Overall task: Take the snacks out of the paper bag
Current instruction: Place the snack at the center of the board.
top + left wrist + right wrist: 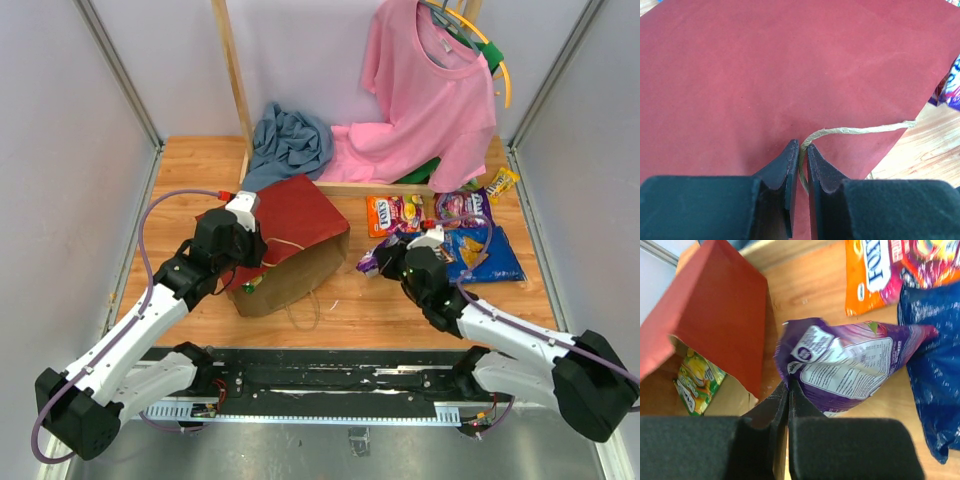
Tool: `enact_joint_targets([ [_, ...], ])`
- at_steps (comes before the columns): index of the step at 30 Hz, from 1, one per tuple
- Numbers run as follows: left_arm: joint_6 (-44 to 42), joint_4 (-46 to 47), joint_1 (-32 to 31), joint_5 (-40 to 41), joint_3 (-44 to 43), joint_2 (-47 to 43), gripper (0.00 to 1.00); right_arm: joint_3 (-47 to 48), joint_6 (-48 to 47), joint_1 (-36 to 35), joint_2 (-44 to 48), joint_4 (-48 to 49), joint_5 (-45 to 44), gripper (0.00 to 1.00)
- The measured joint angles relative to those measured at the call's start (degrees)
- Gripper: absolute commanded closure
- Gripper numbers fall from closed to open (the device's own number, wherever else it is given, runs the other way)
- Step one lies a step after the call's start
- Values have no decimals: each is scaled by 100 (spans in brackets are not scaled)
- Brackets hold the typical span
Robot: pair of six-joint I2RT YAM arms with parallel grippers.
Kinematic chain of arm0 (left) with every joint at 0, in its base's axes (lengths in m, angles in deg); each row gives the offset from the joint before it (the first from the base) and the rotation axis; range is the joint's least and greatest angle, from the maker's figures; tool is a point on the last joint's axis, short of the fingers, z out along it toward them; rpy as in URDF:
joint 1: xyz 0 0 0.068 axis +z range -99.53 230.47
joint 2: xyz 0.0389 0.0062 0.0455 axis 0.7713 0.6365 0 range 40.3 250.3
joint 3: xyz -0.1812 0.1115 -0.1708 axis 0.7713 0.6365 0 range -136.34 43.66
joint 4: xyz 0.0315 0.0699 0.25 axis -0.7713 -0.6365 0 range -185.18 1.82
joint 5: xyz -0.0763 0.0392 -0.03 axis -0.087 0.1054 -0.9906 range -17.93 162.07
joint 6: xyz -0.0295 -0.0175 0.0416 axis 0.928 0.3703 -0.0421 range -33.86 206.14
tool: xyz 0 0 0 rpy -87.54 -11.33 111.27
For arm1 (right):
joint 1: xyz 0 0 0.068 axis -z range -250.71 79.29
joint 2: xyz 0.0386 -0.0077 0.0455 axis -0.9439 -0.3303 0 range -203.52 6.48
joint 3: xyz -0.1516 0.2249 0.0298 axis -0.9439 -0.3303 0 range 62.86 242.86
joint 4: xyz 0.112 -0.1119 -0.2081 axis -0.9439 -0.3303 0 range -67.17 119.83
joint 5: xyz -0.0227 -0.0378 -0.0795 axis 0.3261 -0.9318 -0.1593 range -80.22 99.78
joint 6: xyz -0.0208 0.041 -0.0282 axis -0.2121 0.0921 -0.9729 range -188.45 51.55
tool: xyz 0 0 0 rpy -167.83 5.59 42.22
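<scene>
The paper bag [300, 225] lies on its side, red side up, its mouth towards the near edge. My left gripper [803, 150] is shut on the bag's twine handle [855, 131], right over the red side [790, 65]; it also shows in the top view [250, 243]. My right gripper [789, 386] is shut on the edge of a purple candy packet [855, 365], held just right of the bag's mouth [373, 262]. A green-yellow packet [697, 380] lies inside the bag. An orange packet [393, 213], a second purple packet [462, 207], a yellow packet [502, 183] and the blue Doritos bag [487, 255] lie on the table to the right.
A pink shirt [430, 90] hangs on a wooden rack [235, 80] at the back. A blue-grey cloth [290, 140] lies behind the bag. Grey walls close in the left and right sides.
</scene>
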Motion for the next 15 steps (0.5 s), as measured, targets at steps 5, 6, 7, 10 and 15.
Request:
enact_joint_targets([
  [5, 0, 0, 4, 4, 0, -2, 83, -697, 538, 0, -31, 391, 435, 99],
  [6, 0, 0, 4, 4, 0, -2, 83, -809, 616, -2, 24, 409, 511, 99],
  [7, 0, 0, 4, 4, 0, -2, 83, -929, 702, -7, 118, 407, 557, 99],
  [10, -2, 0, 4, 2, 0, -2, 83, -1130, 848, -52, 404, 269, 549, 99],
  [15, 0, 0, 4, 2, 0, -4, 83, -1185, 999, -160, 533, 35, 452, 99],
])
